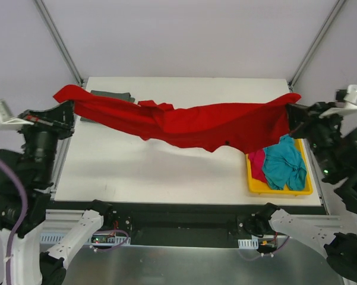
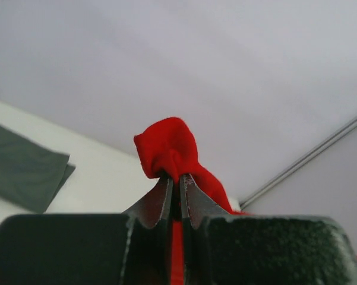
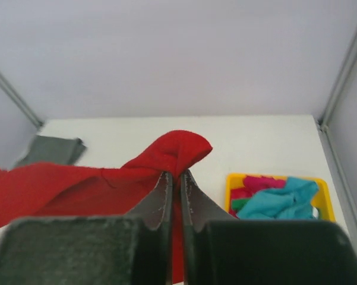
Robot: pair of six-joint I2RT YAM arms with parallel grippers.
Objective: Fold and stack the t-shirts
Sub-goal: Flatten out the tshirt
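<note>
Both left gripper [image 1: 69, 110] and right gripper [image 1: 291, 113] clamp the red t-shirt [image 1: 214, 122], which partly hides the grey t-shirt [image 1: 110, 95].

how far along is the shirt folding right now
Done: one dark grey cloth t-shirt lies folded at the far left of the white table. In hand: the bright red cloth t-shirt hangs stretched in the air between the left gripper and right gripper, both shut on it. Left: the turquoise t-shirt, pinkish-red t-shirt and green t-shirt sit crumpled in the yellow plastic tray.
</note>
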